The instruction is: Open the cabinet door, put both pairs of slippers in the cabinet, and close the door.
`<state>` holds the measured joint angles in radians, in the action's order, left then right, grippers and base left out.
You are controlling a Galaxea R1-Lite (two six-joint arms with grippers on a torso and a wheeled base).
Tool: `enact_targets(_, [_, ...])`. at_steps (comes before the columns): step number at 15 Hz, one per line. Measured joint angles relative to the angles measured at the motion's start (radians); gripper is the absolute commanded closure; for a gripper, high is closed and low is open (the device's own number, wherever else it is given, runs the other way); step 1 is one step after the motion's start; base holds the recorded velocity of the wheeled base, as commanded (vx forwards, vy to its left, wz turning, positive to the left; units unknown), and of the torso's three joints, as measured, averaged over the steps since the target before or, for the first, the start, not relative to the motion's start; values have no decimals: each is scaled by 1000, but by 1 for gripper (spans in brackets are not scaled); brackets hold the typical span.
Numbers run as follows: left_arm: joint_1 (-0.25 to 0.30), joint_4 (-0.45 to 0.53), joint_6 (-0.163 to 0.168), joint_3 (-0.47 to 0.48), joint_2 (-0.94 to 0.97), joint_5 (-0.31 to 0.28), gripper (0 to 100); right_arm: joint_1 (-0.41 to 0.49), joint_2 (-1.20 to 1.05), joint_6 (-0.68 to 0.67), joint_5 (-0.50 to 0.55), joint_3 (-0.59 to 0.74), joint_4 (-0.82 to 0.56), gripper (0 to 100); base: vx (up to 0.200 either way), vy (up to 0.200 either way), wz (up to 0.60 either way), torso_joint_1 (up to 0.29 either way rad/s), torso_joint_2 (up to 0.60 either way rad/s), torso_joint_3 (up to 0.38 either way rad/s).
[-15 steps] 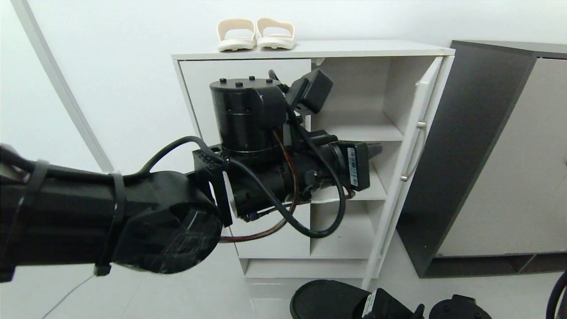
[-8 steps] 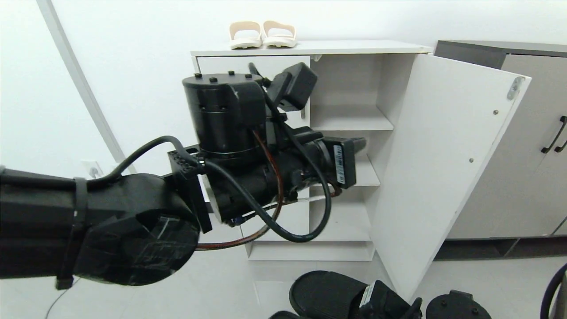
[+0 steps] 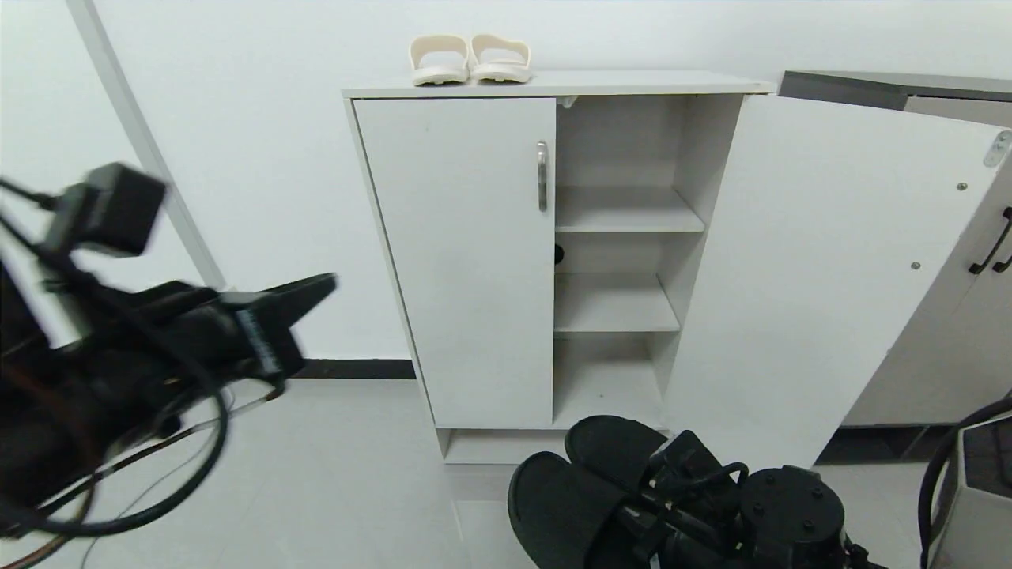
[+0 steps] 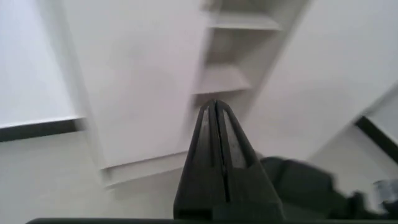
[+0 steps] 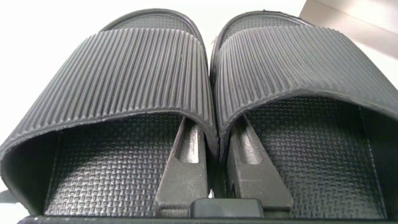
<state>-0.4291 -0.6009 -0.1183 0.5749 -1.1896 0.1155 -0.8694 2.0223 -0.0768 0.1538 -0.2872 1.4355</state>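
Head view: the cabinet door (image 3: 798, 269) hung open on the right, with beige slippers (image 3: 469, 60) on the cabinet top and black slippers (image 3: 581, 482) low and near. Left wrist view: the left gripper (image 4: 216, 112) was pinched shut, empty. Right wrist view: the right gripper (image 5: 214, 165) clamped the black slippers' inner walls; clipping a shelf (image 3: 613, 304) might knock them loose.

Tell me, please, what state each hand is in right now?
Left hand: closed, holding nothing.
Right hand: closed on the pair of black ribbed rubber slippers.

Right door (image 3: 822, 276) stands wide, shelves (image 3: 617, 304) reachable; left door (image 3: 466, 261) blocks its half
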Motion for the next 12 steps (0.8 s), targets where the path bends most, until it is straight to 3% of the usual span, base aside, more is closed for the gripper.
enact_targets(3, [201,209,63,-186,377,68,100,3,10,3,1,-22,-7,100,0,0,0,0,0,0])
enact_targets(7, [342,549,134,-352,873,98,100,-9,21,5,2,-46,-28,100,0,0,0,0,0,0])
enact_targets(9, [393,576,157,-475,1038,38,100,-9,24,5,1,-47,-23,100,0,0,0,0,0,0])
enact_targets(12, [423,605,182,-562,1147,-133,100,-11,25,3,1,-46,-22,100,0,0,0,0,0,0])
